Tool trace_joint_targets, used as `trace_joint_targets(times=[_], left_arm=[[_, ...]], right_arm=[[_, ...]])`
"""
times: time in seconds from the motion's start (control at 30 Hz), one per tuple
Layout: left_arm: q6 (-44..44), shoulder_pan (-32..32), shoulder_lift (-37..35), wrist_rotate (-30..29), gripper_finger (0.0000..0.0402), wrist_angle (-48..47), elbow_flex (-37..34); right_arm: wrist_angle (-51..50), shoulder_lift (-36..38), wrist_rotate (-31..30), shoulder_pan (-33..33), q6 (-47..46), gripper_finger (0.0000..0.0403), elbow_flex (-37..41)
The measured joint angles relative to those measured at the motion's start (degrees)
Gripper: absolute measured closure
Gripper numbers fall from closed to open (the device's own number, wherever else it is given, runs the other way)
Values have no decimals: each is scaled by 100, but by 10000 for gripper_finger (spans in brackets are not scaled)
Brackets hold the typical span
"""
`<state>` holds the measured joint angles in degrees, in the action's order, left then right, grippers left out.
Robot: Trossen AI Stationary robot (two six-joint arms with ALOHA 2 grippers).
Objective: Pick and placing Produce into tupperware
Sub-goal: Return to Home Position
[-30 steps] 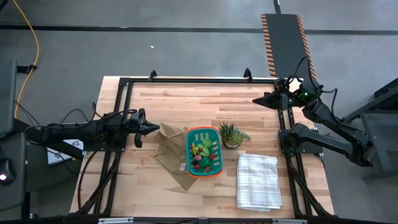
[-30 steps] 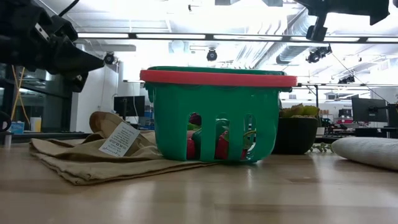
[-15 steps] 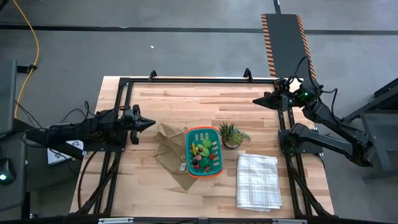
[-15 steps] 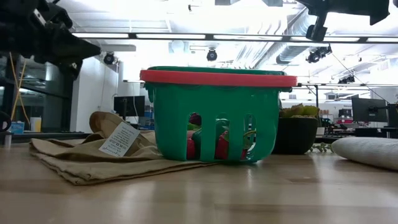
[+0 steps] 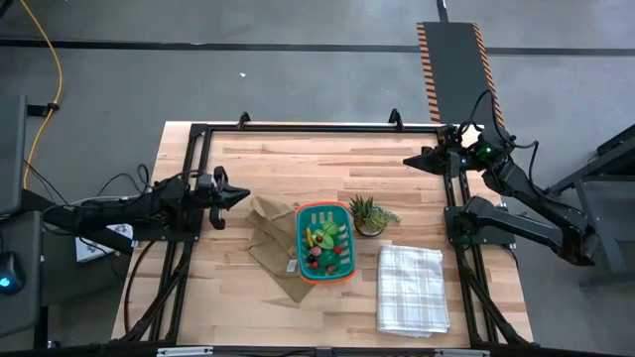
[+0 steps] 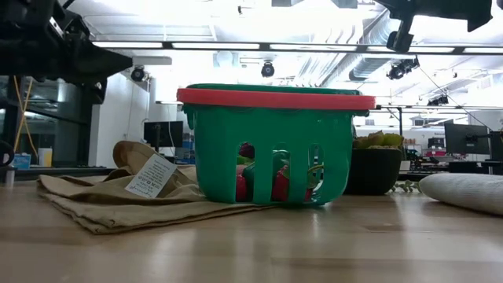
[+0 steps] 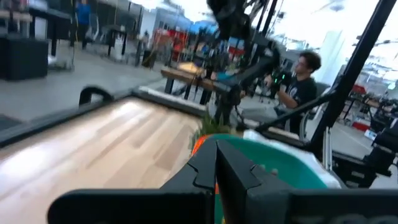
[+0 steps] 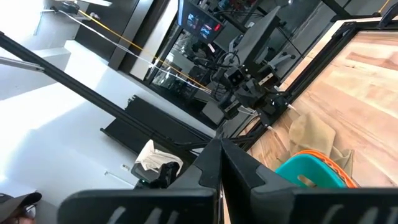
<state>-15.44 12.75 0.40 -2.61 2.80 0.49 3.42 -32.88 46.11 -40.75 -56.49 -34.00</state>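
High view: the produce sits inside the teal tupperware, which stands upright near the middle of the wooden table. We note green and yellow pieces toward the far end of the container and small red pieces toward the near end. No loose pieces show on the tabletop.

Low view: red and green pieces show through the slots of the tupperware, under its orange rim.

- Brown cloth: lies flat, touching the container's left side and partly under it. A white tag is attached to it.
- Potted plant: just beside the container's far right corner.
- Checked cloth: folded, to the right of the container and apart from it.

Left gripper: above the table's left edge, left of the brown cloth, pointing toward the container. Its wrist view shows the fingers pressed together with nothing between them.

Right gripper: at the far right corner, well apart from everything. Its fingers are likewise together and empty.

We see a person beyond the table in the left wrist view.
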Motion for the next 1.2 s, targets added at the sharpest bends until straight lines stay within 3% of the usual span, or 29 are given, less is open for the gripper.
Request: trace_joint_targets(times=[0.5,0.73,1.0,1.2], left_arm=[[159,0,-4,63,402,-170,2],[196,0,-2,63,401,-170,2],[192,0,-2,66,401,-170,2],[192,0,-2,66,401,-167,2]], right_arm=[[-21,48,111,0,67,403,0],[-20,484,79,11,497,403,0],[54,1685,-698,342,1064,403,-7],[592,1914,-1681,739,1731,403,258]])
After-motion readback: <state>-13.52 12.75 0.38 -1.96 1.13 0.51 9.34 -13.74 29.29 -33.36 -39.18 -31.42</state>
